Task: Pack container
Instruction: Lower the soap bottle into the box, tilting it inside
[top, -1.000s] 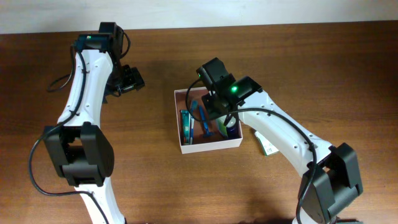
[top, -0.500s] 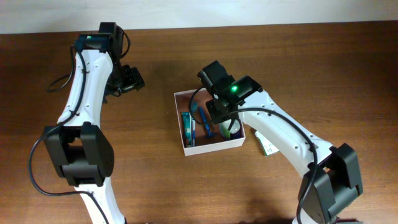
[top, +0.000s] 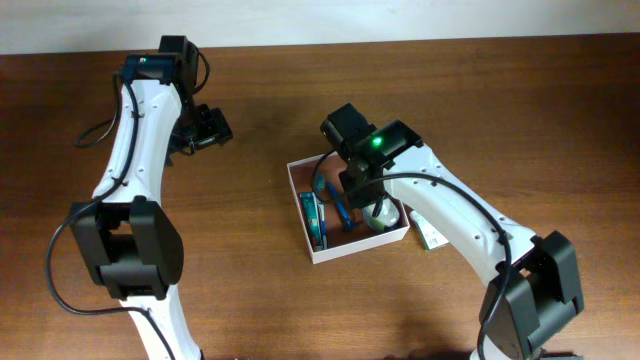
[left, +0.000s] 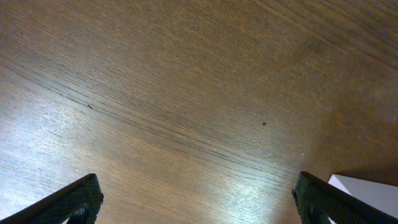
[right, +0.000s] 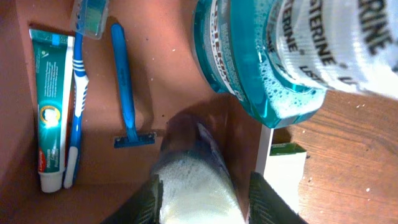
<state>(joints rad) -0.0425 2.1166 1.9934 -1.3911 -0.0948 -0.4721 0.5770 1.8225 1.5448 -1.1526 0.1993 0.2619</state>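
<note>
The container (top: 355, 247) sits skewed on the bench (top: 250, 290), right of centre, with the right arm reaching down into it. Inside it, against the left wall, lie a toothpaste tube (right: 53, 106) and a toothbrush (right: 76, 106); a blue razor (right: 127, 99) lies just beside them. A mouthwash bottle (right: 273, 56) fills the far right corner.

The right fingers (right: 267, 202) stand either side of a pale bottle with a dark cap (right: 196, 186), in the container's near right part. They are partly open and very close to its sides. Whether they press on it or stand just clear, I cannot tell.

The step looks like setting this bottle down. To do it well, spread the fingers only enough to clear the bottle. Then lift straight up, so that neither finger catches the razor or the mouthwash bottle, or drags the light container. A small green-and-white box (top: 430, 236) lies outside the container's right wall and probably goes in next.

The left fingers (left: 74, 202) are spread wide and hold nothing, over bare bench well left of the container.
</note>
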